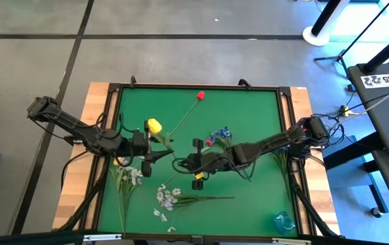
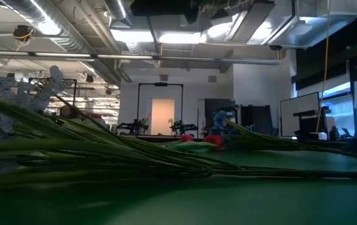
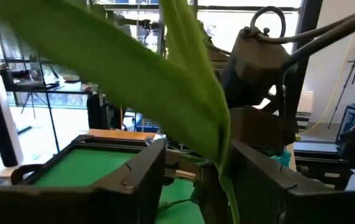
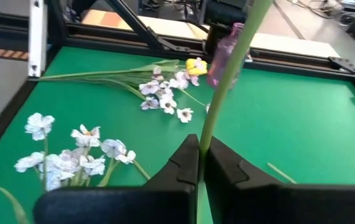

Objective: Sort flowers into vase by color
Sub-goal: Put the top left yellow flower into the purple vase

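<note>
Your right end effector [image 4: 199, 163] is clamped on the yellow tulip's [image 1: 154, 125] thin stem mid-desk, bloom at 10 o'clock. Left end effector [image 1: 165, 151] is apart around it. Light, floppy; grip low.

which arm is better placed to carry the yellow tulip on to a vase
Right. Its pincer is shut on the yellow tulip stem, while the left pincer stands open beside it, gripping nothing.

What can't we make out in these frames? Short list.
- Left wrist view: a big green leaf covers part of the picture; no blossom shows.
- Right wrist view: right gripper is shut on a green stem; its top is cut off by the edge, so colour unknown.
- Low view: stems block the near table; neither gripper shows.
</note>
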`<action>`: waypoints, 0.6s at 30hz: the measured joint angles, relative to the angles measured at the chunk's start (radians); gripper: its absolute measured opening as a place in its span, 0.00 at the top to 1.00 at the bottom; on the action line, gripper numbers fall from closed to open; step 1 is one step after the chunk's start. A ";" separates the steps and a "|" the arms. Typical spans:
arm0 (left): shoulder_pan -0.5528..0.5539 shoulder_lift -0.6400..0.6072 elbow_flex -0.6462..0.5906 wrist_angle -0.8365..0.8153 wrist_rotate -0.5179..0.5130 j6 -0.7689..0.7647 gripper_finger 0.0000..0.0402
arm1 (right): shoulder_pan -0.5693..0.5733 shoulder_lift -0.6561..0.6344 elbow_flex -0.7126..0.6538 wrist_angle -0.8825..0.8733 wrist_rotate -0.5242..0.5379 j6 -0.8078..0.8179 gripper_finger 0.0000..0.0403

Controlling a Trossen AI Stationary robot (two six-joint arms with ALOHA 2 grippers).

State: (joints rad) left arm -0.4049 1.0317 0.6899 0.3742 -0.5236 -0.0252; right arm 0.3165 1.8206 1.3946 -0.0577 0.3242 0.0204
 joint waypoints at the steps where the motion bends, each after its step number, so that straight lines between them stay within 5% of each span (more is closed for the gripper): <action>1: -0.004 0.000 0.000 -0.002 0.000 -0.001 0.59 | 0.000 0.000 -0.003 0.000 0.009 0.000 0.96; 10: -0.038 0.000 0.065 -0.169 -0.022 0.003 0.96 | 0.004 0.000 -0.010 -0.002 0.033 -0.005 0.85; 18: -0.124 0.000 0.377 -0.939 -0.259 -0.251 0.98 | 0.039 -0.019 0.036 -0.031 0.106 -0.047 0.48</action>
State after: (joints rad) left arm -0.5287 1.0322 1.0670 -0.5651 -0.7827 -0.2761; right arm 0.3559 1.8020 1.4307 -0.0885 0.4300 -0.0269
